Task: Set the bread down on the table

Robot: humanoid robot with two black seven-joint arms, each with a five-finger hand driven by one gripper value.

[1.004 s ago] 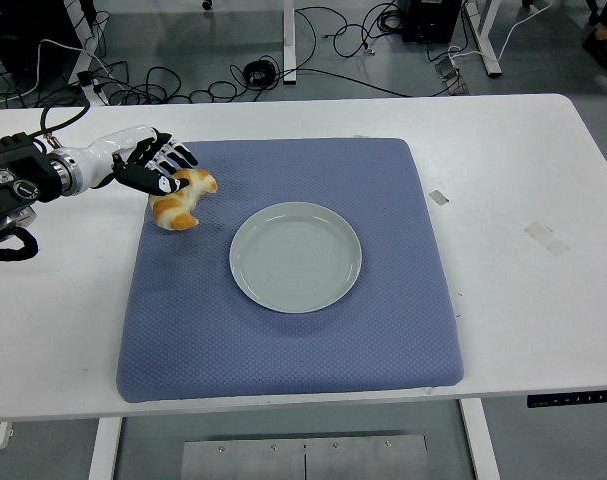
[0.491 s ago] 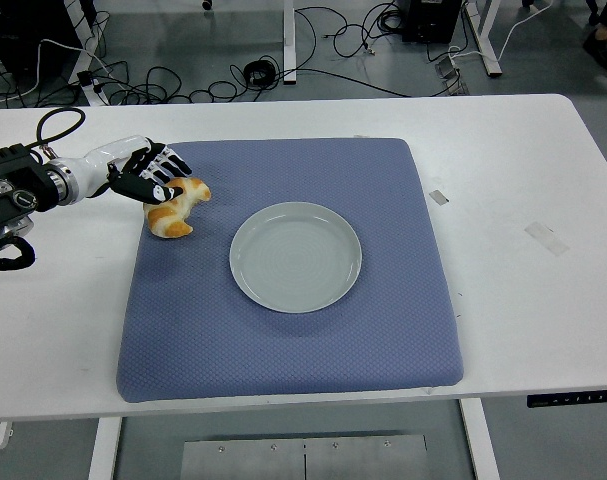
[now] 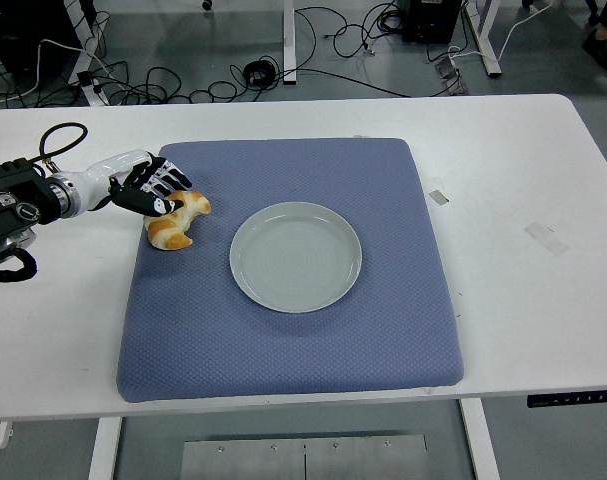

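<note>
Bread (image 3: 176, 221) lies at the blue mat's (image 3: 293, 340) left edge, seemingly pinched by the left hand (image 3: 153, 188). A grey plate (image 3: 295, 256) sits just right, apart from it, on the mat.

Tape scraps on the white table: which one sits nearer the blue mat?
The small grey tape scrap just off the blue padded mat's right edge; the other tape scrap lies farther right on the white table.

You are looking at a lab or test room. Lots of black cables (image 3: 213, 80) are lying in loops on the grey floor (image 3: 543, 60) behind your white table (image 3: 523, 300). Metal desk legs (image 3: 290, 40) are standing back there, and a dark box (image 3: 430, 18) is sitting by them.
</note>
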